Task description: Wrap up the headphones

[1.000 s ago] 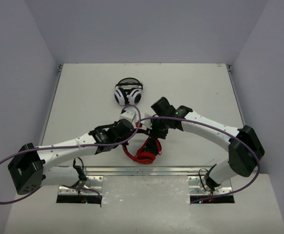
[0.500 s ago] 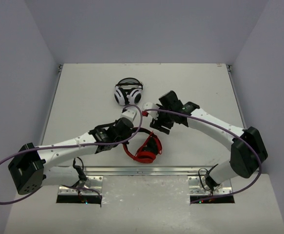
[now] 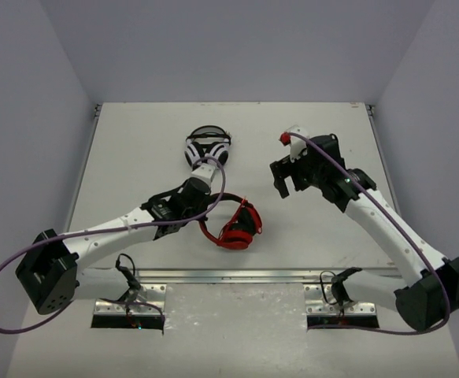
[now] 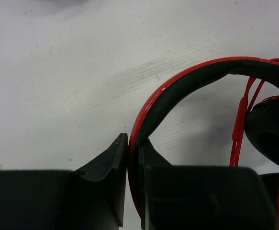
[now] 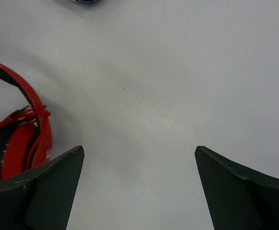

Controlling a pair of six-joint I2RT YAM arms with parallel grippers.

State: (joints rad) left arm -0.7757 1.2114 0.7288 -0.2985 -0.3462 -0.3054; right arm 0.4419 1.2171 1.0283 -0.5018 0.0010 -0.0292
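Headphones (image 3: 233, 228) lie near the table's (image 3: 135, 142) near edge, centre; left gripper (image 4: 133, 143) clamped on the headband (image 4: 177, 84). Right gripper (image 5: 139, 151) jaws wide apart, empty, off toward the right edge; headphones sit left of it.

Bright, even, diffuse light from above washes the white table (image 3: 135, 157) pale in all three views. Just beside the headphones (image 3: 235, 230) lie faint, soft-edged grey shadows. In both wrist views the dark fingers (image 4: 106, 172) nearest the lens look slightly blurred and featureless.
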